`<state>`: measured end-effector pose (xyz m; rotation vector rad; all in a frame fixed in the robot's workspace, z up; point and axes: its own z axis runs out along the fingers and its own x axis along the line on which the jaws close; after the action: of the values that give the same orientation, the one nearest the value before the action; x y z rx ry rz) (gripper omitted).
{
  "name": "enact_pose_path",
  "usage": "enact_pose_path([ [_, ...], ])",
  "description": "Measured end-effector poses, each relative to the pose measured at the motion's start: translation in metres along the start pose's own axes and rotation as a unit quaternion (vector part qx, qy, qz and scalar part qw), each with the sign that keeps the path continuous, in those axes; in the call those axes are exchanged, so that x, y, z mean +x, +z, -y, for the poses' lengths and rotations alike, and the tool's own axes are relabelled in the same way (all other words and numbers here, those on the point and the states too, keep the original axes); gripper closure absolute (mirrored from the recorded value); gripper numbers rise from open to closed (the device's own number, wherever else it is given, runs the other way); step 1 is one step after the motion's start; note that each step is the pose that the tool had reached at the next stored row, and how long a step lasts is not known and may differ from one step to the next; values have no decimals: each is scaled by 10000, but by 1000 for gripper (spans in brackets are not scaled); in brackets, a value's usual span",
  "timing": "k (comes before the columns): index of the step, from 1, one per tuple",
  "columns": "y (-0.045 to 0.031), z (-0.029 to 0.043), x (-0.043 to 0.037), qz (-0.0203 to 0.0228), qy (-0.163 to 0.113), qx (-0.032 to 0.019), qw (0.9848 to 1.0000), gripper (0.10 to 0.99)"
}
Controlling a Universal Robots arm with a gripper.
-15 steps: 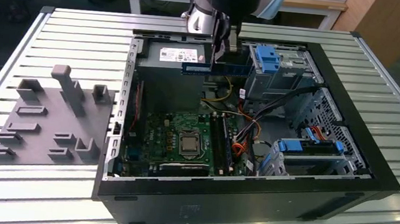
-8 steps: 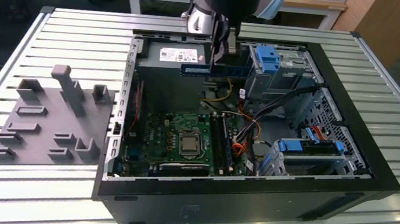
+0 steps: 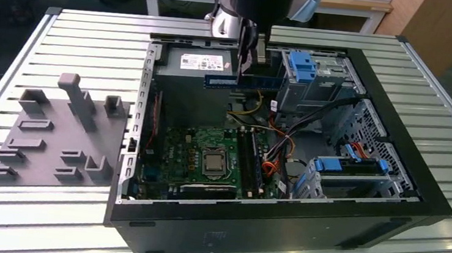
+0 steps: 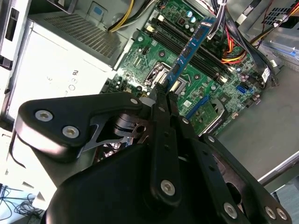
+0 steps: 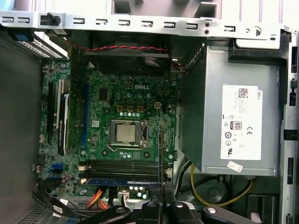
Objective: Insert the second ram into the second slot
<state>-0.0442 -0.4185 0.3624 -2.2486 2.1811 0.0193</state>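
Observation:
My gripper (image 3: pixel 249 55) hangs over the back of the open computer case, shut on the second ram (image 3: pixel 241 81), a thin blue stick held level in front of the power supply. In the second wrist view the stick (image 4: pixel 192 45) runs out from the fingertips (image 4: pixel 163 93), well above the motherboard and crosswise to the slots. In the first wrist view it shows edge-on as a thin dark line (image 5: pixel 161 154). The dark memory slots (image 5: pixel 119 167) lie beside the processor socket (image 5: pixel 126 133). Another blue stick (image 5: pixel 121 181) sits along the outermost slot.
The silver power supply (image 3: pixel 199 61) stands just behind the held stick. Blue drive-bay tabs (image 3: pixel 301 64) and a lower bay (image 3: pixel 352 166) line the exterior view's right, with orange and black cables (image 3: pixel 286 145) between. A grey fixture plate (image 3: pixel 54 130) lies outside the case.

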Motion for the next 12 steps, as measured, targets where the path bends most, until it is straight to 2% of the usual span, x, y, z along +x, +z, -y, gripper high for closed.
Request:
enact_pose_path([
  [12,17,-1,45,1,0,0,10000,949],
])
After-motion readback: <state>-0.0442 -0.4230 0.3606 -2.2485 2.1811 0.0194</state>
